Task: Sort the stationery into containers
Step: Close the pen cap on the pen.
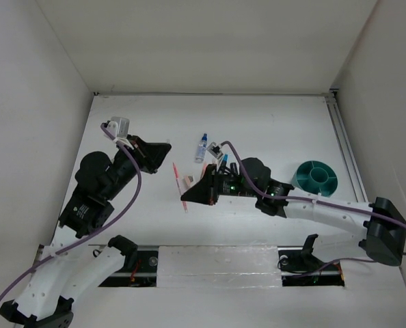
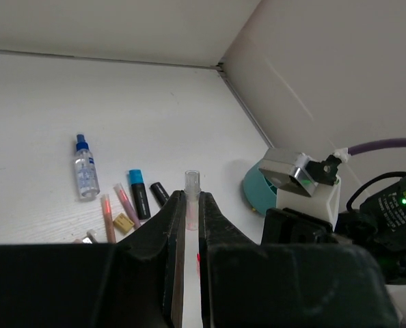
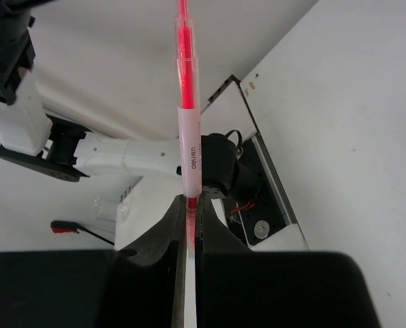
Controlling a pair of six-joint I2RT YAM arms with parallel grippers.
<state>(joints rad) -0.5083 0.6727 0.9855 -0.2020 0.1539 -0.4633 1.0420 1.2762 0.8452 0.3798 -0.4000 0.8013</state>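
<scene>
A thin pink-red pencil [image 1: 177,174] hangs in the air between both grippers. My right gripper [image 1: 184,198] is shut on its red lower end [image 3: 188,102]. My left gripper [image 1: 169,146] is shut on a separate clear cap. On the table beyond lie a clear bottle with a blue cap [image 2: 85,174], two more pink pencils [image 2: 108,220], a tan eraser [image 2: 123,223], a blue-black highlighter [image 2: 138,196] and another black-bodied highlighter [image 2: 159,193]. The teal divided cup [image 1: 317,178] stands at the right, far from both grippers.
The right arm's wrist camera box [image 2: 302,184] and forearm lie between the stationery and the cup. White walls close the back and sides. A rail [image 1: 344,147] runs along the right edge. A metal strip [image 1: 217,263] runs along the near edge.
</scene>
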